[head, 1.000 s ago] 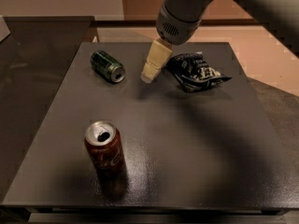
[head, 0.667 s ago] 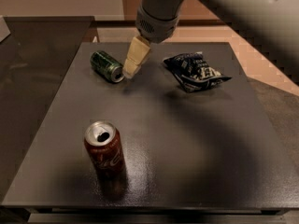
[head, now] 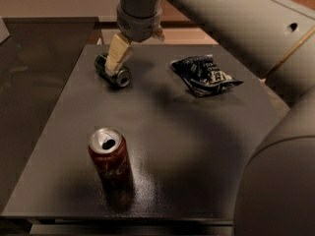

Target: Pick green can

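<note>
Nearest on the dark worktop [head: 187, 132] stands a red can [head: 109, 156], upright. Farther back to the right lies a dark snack bag [head: 204, 75]. At far left the green can [head: 121, 76] lies on its side, the tool [head: 117, 63] overlapping its top (open or closed, I cannot tell).

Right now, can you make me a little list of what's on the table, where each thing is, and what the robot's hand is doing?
table: dark, flat top
green can: lying on its side, far left part of the table
red can: standing upright, near the front left
snack bag: dark blue with white print, lying at the far right
gripper: still above the green can, partly covering it in this view
task state: green can lies on the table, not lifted yet
</note>
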Action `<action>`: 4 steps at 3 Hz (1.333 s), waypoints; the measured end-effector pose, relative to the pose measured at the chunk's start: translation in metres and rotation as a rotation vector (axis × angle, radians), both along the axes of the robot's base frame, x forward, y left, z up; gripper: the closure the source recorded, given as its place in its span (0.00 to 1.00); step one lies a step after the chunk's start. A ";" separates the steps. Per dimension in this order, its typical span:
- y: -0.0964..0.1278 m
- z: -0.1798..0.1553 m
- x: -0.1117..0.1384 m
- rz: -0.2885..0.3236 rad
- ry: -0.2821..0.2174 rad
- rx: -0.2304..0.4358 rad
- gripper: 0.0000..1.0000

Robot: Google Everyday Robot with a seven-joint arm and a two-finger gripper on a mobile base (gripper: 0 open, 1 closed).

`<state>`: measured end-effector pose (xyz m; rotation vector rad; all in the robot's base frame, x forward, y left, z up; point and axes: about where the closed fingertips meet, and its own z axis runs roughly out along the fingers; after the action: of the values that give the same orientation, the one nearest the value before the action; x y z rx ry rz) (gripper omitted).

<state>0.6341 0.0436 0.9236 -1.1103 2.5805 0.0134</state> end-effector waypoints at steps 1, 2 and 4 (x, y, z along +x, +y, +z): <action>0.013 -0.004 0.008 -0.032 0.011 -0.004 0.00; 0.029 -0.021 0.019 -0.053 0.007 -0.008 0.00; 0.060 -0.055 0.034 -0.029 0.019 -0.048 0.00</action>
<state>0.6676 0.1035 0.8688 -1.0939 2.6262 -0.0456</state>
